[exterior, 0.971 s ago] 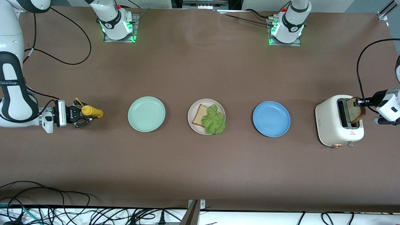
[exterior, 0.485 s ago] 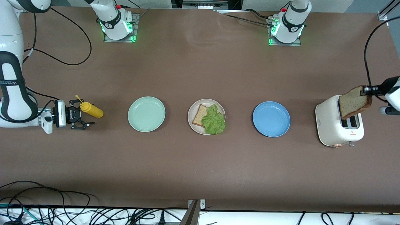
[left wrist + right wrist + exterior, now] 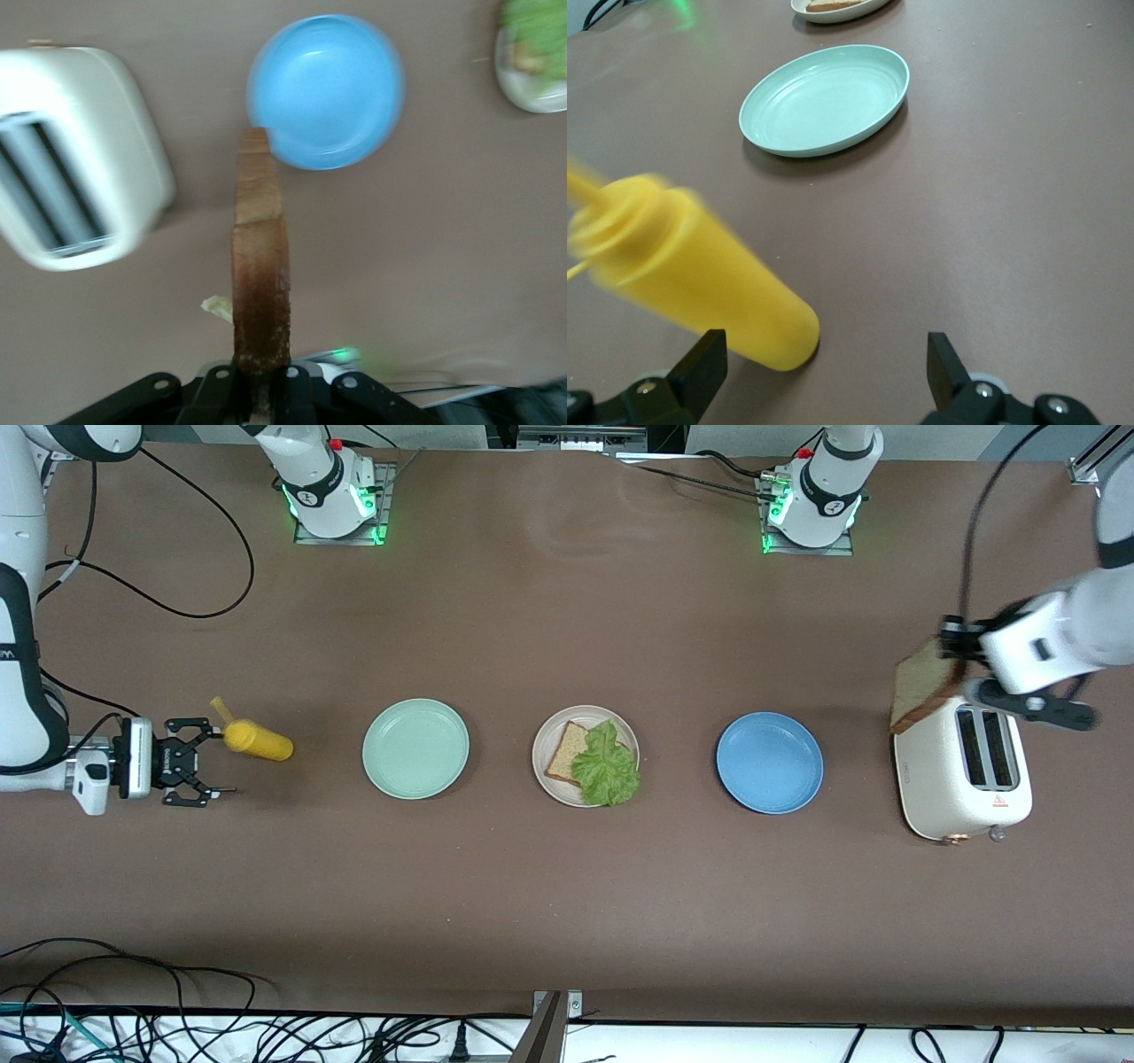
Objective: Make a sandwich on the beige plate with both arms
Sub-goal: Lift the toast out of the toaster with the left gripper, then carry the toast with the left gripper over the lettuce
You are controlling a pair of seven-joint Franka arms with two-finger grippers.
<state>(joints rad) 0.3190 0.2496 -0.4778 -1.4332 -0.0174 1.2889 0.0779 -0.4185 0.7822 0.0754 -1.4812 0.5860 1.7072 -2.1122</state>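
Left gripper (image 3: 950, 638): clamped on one toast slice (image 3: 921, 684), held edge-down over the toaster (image 3: 961, 771).
Right gripper (image 3: 197, 760): jaws wide apart, holding nothing, low just beside one yellow mustard bottle (image 3: 252, 740).
Beige plate (image 3: 542, 772): middle of three plates, carrying one bread slice (image 3: 563, 751) and one lettuce leaf (image 3: 607, 765).
Other plates: one mint-green plate (image 3: 415, 747), one blue plate (image 3: 769, 762).

A bread slice (image 3: 567, 751) and a lettuce leaf (image 3: 608, 764) are set on the middle plate (image 3: 585, 755); two further plates (image 3: 415, 748) (image 3: 769, 762) are placed beside it, one toward each arm's end.
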